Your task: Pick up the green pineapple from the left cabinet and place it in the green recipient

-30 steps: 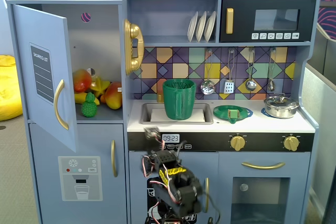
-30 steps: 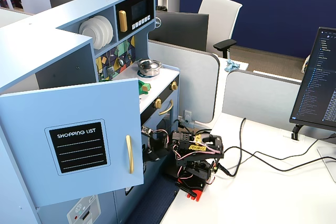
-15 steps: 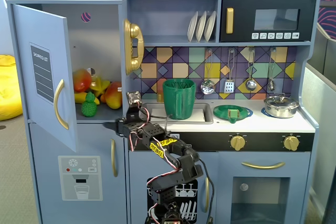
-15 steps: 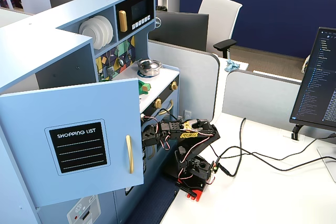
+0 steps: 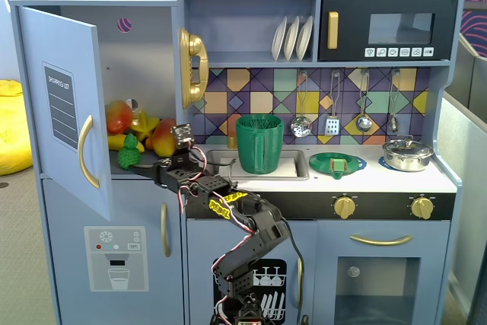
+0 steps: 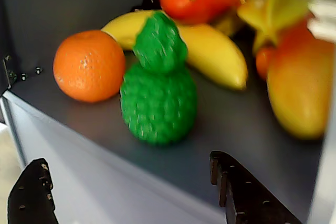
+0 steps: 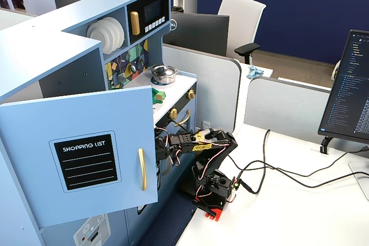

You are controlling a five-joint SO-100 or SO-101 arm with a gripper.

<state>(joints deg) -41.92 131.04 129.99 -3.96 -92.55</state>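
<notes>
Your hand (image 6: 134,192) was partly open and held nothing, its two black fingers (image 6: 247,192) low in the wrist view, just short of the shelf edge. You had the pineapple (image 6: 158,90) straight ahead between them, upright near the front of that shelf, apart from both fingers. An orange (image 6: 89,65) sat just left of the pineapple, a banana (image 6: 210,48) lay behind it, and a mango (image 6: 299,90) stood to its right.

You could see in a fixed view that the pineapple (image 5: 128,152) was inside the cabinet (image 5: 144,66), whose door (image 5: 65,104) hung open, with the hand (image 5: 161,170) just right of it. The cup (image 5: 260,144) stood well right of the pineapple, at the sink (image 5: 293,164). From the other fixed view, the door (image 7: 81,154) hid the pineapple from you.
</notes>
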